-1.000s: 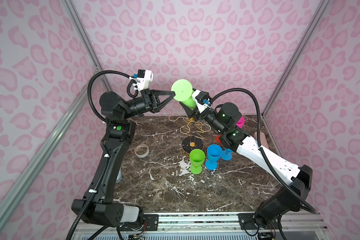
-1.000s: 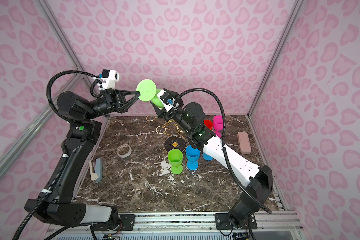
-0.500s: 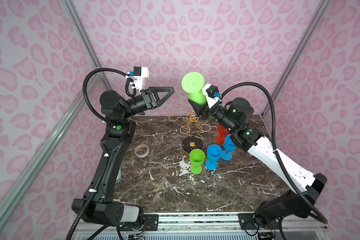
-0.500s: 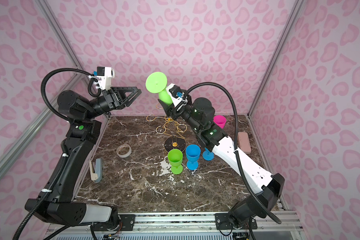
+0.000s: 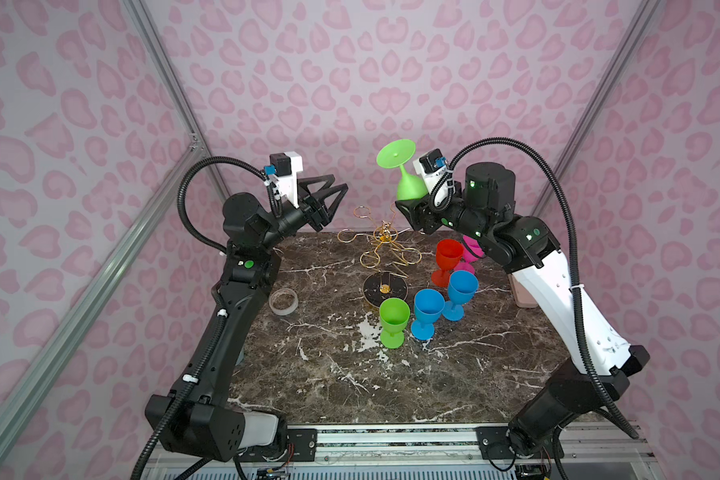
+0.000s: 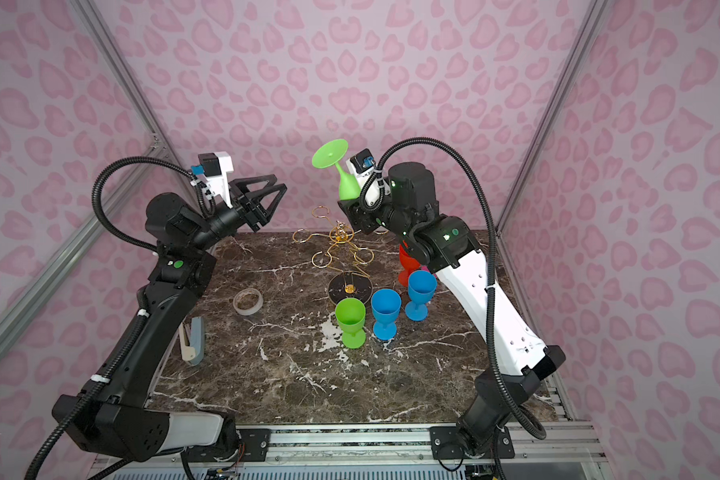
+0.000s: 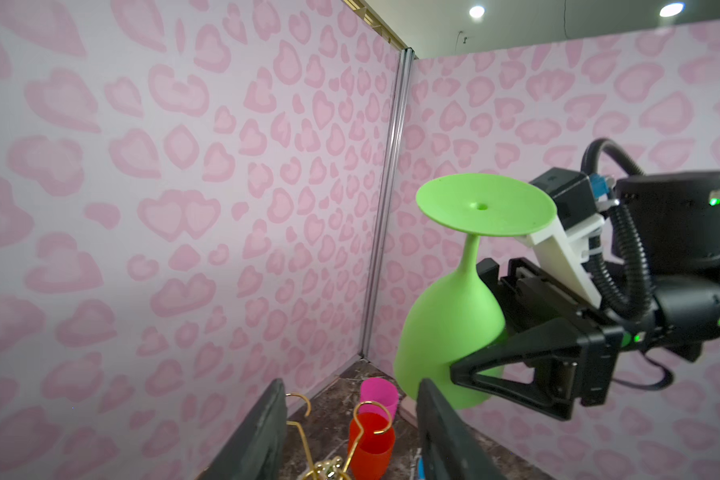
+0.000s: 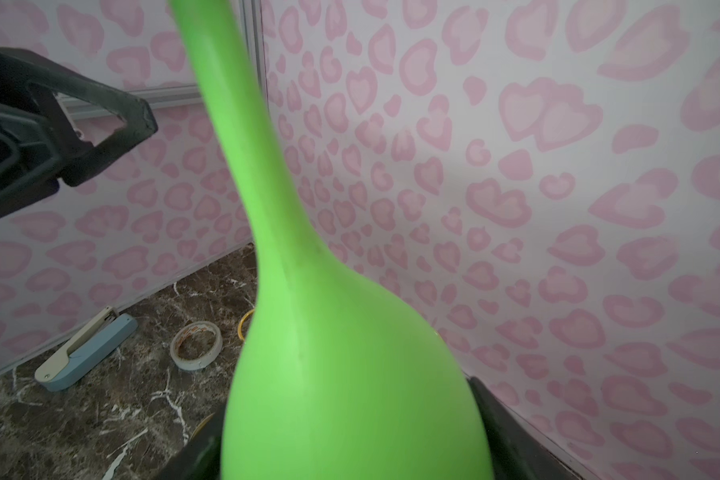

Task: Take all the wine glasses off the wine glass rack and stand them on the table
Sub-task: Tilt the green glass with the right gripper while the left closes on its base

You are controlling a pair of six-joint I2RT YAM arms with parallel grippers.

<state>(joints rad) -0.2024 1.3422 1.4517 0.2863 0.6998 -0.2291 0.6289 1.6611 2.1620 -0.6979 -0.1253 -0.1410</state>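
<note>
toward front of marble table [image 5: 350,395], green glass [image 5: 393,320] and two blue glasses [image 5: 428,309] stood upright, just beside round black base of wine glass rack [image 5: 385,286]. tape roll [image 5: 283,301] and stapler [image 6: 194,340] lay off to left. red glass [image 5: 447,257] and pink glass [image 5: 472,251] stood farther back, right of rack. high at back, left gripper [image 5: 338,185] hung with jaws apart, empty. right gripper [image 5: 409,201] was clamped on bowl of wine glass [image 5: 408,189]: green, upside down, foot uppermost, clear above rack, apart from left gripper.
</note>
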